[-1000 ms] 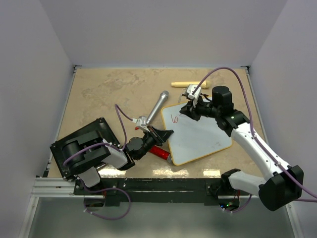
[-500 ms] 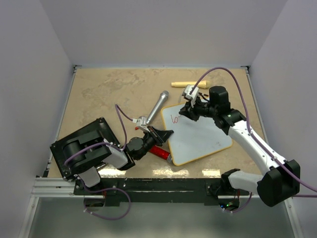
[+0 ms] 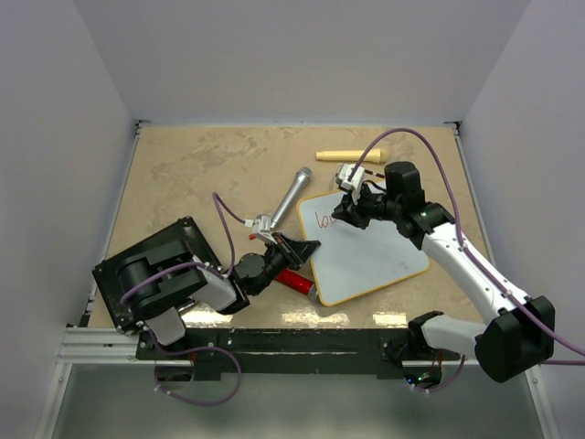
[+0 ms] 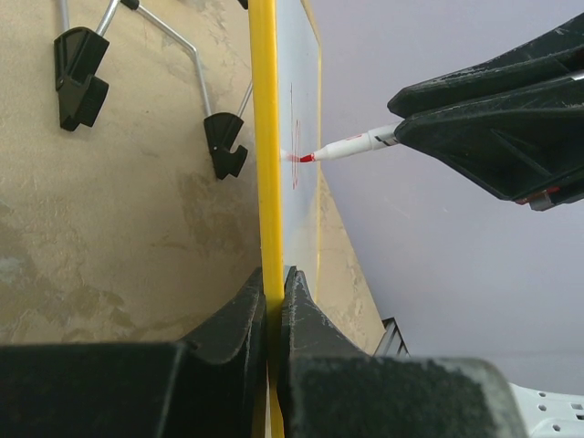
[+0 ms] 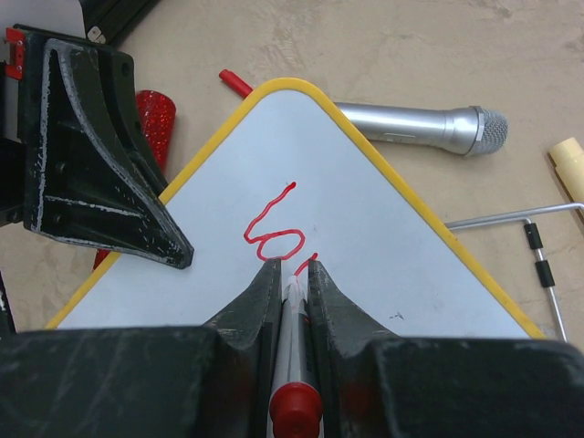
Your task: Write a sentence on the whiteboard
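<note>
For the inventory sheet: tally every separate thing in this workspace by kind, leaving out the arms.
whiteboard: 1
red marker: 1
silver microphone: 1
cream stick: 1
red glittery object: 1
small red piece: 1
black flat box: 1
metal wire stand: 1
Total: 8

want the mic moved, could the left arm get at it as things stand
Probably not yet: the left gripper is clamped on the whiteboard edge, though the microphone lies close beyond it.
</note>
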